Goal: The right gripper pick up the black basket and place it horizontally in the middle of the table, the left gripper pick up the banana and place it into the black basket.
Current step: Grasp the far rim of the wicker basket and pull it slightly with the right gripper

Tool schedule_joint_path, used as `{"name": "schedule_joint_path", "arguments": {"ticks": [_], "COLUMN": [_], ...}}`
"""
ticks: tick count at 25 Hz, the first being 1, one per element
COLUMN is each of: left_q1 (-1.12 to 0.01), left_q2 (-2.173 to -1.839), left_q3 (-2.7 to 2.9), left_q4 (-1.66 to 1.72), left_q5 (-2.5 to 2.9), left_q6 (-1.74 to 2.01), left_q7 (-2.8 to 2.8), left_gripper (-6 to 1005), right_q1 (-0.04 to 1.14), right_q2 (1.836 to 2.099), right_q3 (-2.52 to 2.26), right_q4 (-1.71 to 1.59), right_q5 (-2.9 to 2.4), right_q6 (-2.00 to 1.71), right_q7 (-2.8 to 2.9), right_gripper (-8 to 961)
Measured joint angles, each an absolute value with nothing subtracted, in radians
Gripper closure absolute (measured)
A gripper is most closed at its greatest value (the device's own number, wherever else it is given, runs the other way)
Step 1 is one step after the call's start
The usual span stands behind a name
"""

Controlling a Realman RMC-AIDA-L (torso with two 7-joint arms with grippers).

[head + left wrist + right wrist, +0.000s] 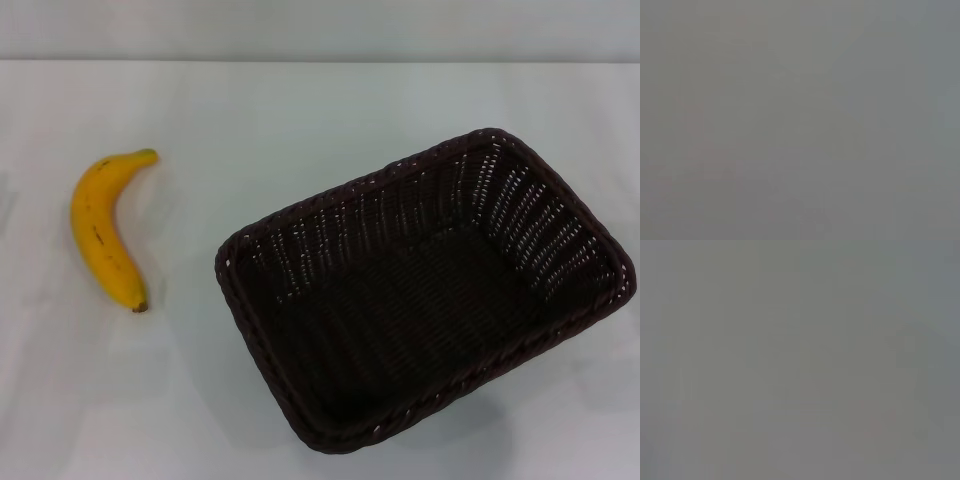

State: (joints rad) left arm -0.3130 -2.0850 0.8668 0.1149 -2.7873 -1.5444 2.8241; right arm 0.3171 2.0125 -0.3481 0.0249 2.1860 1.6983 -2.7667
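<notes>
The job looks like it has not started yet. The black basket (425, 290) sits on the white tabletop (300, 110), over on the right side. It is turned at a slant, with one corner pointing to the far right and one corner close to the near edge. It stands right way up and there is nothing inside it. So, as I judge it, it must be picked up, turned straight and put in the middle.

The banana (103, 228) lies on the left side of the tabletop, well apart from the basket. Its green stem end points away and its dark tip points to the near side. It has to go into the basket later.

No arm shows in the head view. Both wrist views show only plain grey, with nothing to make out. So I cannot see the right gripper or the left gripper, and how their jaws stand cannot be told.
</notes>
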Motion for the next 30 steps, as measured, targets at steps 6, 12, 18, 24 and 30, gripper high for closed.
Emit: {"name": "schedule_joint_path", "arguments": {"ticks": [6,12,18,24,30], "left_q1": [-0.312,-0.306,-0.304,-0.305,-0.306], "left_q2": [-2.084,-2.086,-2.085,-2.082,-2.08], "left_q3": [0.869,0.867,0.867,0.867,0.867], "left_q4": [0.115,0.115,0.114,0.122,0.119], "left_q5": [-2.783,-2.788,-2.792,-2.815,-2.82], "left_q6": [-1.543,-1.568,-1.566,-1.564,-1.538], "left_q7": [2.824,2.824,2.824,2.824,2.823], "left_gripper": [105,105,105,106,106], "right_q1": [0.312,0.319,0.311,0.26,0.259], "right_q2": [2.012,2.011,2.007,1.998,2.001], "right_q3": [-0.356,-0.409,-0.495,-0.72,-0.764], "right_q4": [0.029,-0.004,-0.125,-0.448,-0.829], "right_q5": [2.18,2.134,2.12,2.078,1.784], "right_q6": [1.729,1.723,1.697,1.554,1.436], "right_q7": [-2.755,-2.714,-2.535,-2.187,-1.762], "right_gripper": [99,102,107,110,111]}}
